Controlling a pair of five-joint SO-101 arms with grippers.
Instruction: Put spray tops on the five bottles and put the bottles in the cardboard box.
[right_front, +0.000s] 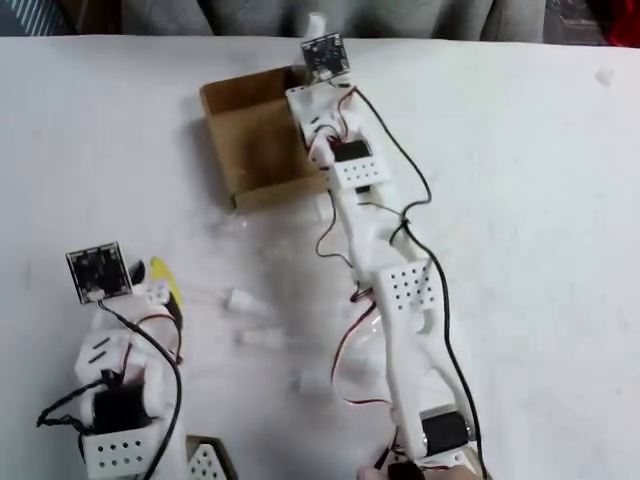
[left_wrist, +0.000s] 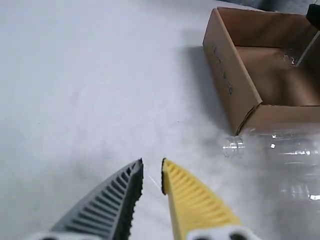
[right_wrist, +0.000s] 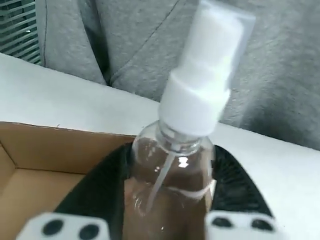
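Step in hand: lowering a capped bottle into the cardboard box.

1. Check the grip. The right gripper has its black jaws pressed against both sides of the clear bottle, just below the shoulder. The white spray top is seated on the neck and leans slightly away from the wrist.
2. Check position. In the high view the box sits at 11 o'clock from the table's centre, and the right arm ends over its 1 o'clock corner. In the right wrist view the bottle hangs above the box's far wall rather than the floor.
3. Judgement: bring the bottle inward, towards the box's 7 o'clock, so it clears the wall. Lower it until the base is near the floor, then part the jaws slowly. A release from height could bounce the light bottle out or knock the top loose.
4. Left gripper: the grey and yellow fingers are a narrow slit apart and hold nothing. It hovers over bare table at 7 o'clock.
5. An uncapped bottle lies on its side just beside the box's outer wall, awaiting a top
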